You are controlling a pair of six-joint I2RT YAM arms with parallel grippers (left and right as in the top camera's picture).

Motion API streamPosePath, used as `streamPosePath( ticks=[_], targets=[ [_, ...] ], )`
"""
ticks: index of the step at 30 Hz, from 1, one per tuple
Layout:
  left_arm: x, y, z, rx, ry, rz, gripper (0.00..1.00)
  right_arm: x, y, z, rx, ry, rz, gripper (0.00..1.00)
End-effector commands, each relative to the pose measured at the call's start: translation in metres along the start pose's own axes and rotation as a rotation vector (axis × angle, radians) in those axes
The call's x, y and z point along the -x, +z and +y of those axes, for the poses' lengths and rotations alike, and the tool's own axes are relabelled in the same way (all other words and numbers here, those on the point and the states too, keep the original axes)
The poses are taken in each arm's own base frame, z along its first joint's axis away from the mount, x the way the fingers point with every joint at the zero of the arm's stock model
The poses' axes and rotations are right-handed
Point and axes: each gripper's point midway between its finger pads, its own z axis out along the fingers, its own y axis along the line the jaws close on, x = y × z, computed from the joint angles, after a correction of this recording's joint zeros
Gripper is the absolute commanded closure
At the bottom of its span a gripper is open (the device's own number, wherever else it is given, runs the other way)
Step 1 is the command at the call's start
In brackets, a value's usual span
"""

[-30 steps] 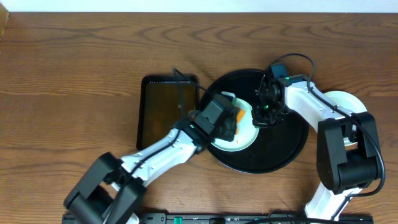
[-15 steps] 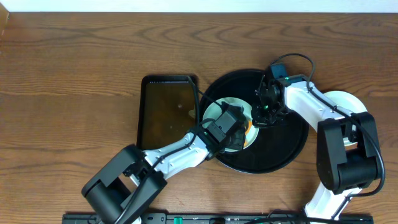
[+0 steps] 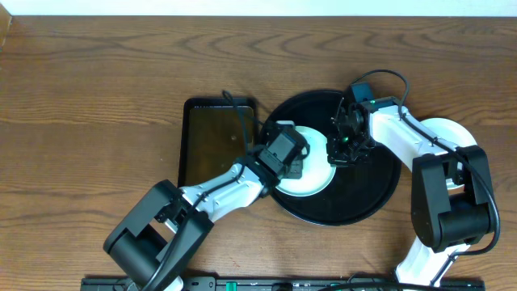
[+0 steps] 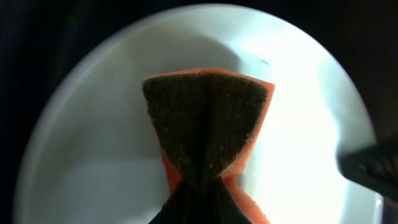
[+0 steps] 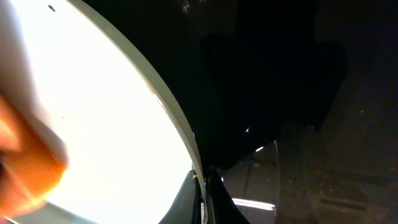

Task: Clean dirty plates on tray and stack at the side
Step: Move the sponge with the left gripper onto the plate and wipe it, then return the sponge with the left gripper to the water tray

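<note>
A pale mint-green plate (image 3: 313,183) lies on the left part of the round black tray (image 3: 363,198). My left gripper (image 3: 296,162) is shut on an orange sponge with a dark scouring face (image 4: 208,124) and presses it on the plate (image 4: 93,155). My right gripper (image 3: 342,152) is shut on the plate's right rim (image 5: 186,140), one finger on each side. The plate's surface looks clean where it shows. The sponge's orange edge shows at the left of the right wrist view (image 5: 25,168).
A dark rectangular tray (image 3: 214,141) lies left of the round tray. A pale plate (image 3: 446,129) rests on the wood table at the right, partly under my right arm. The round tray's black floor (image 5: 280,74) lies to the right of the held rim.
My left gripper has rubbed the sponge across the plate, first down and right, then back up and left. The right gripper has stayed on the rim.
</note>
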Motion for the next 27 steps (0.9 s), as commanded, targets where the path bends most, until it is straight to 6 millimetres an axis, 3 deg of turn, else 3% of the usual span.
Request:
streamPosePath(
  ticks=[1,5,11,15,19,27],
  targets=[
    [0.004,0.003,0.027,0.091,0.029,-0.003,0.92,-0.009,0.008,-0.003,-0.035,0.001,0.031,0.99],
    [0.012,-0.017,0.023,0.084,0.144,-0.012,0.92,-0.009,0.008,-0.003,-0.035,0.001,0.030,0.99],
    [0.047,-0.066,-0.001,0.001,0.181,-0.146,0.92,-0.009,0.008,-0.003,-0.034,0.001,0.029,0.99],
    [0.050,-0.076,-0.002,-0.003,0.208,-0.158,0.92,-0.009,0.008,-0.003,-0.035,0.001,0.028,0.99],
    [0.041,-0.075,0.023,0.095,0.206,-0.114,0.92,-0.005,0.008,-0.005,-0.045,-0.002,0.011,0.99],
    [0.036,-0.080,0.085,0.269,0.133,-0.030,0.92,0.034,0.005,0.003,-0.022,-0.033,-0.148,0.98]
  ],
)
